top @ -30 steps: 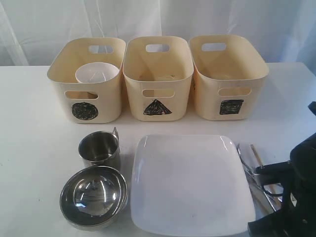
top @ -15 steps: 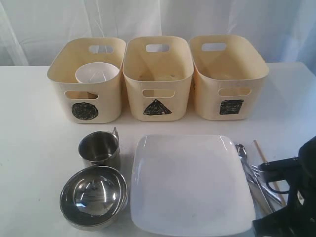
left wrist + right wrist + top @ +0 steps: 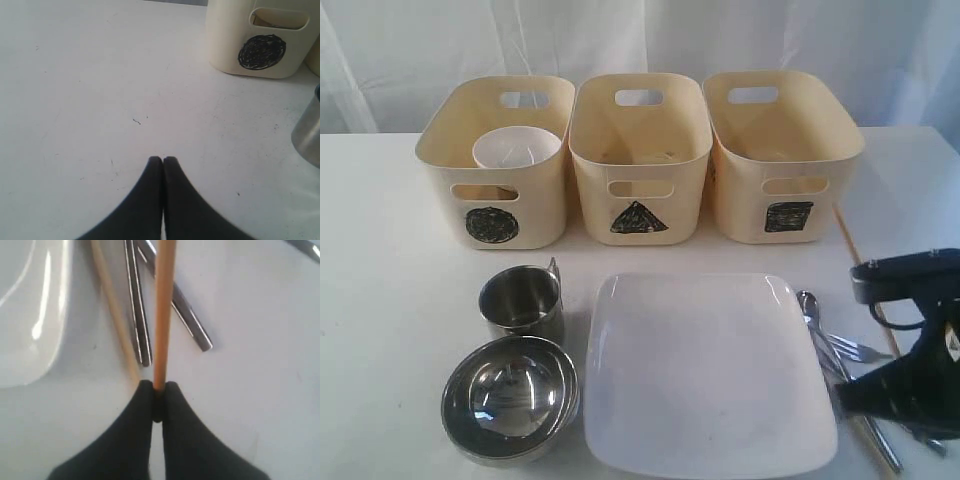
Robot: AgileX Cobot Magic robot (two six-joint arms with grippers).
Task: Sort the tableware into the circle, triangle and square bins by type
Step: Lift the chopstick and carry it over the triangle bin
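Note:
The circle bin [image 3: 495,160] holds a small white bowl [image 3: 516,149]; the triangle bin [image 3: 638,158] and square bin [image 3: 782,155] stand to its right. In front sit a steel mug [image 3: 522,302], a steel bowl [image 3: 510,398] and a large white square plate [image 3: 705,372]. Steel cutlery [image 3: 828,350] lies right of the plate. My right gripper [image 3: 159,388] is shut on a wooden chopstick [image 3: 164,310], which slants up toward the square bin [image 3: 850,245]. A second chopstick [image 3: 112,310] lies on the table beside the cutlery handles [image 3: 137,305]. My left gripper [image 3: 163,160] is shut and empty, over bare table.
The plate's edge [image 3: 30,315] lies close to the cutlery in the right wrist view. In the left wrist view the circle bin [image 3: 260,40] and the mug's side [image 3: 307,135] lie beyond the fingers. A white curtain hangs behind the bins.
My right gripper has risen and shifted right, lifting one chopstick off the pile so it now slants toward the square bin. The left gripper shows no change.

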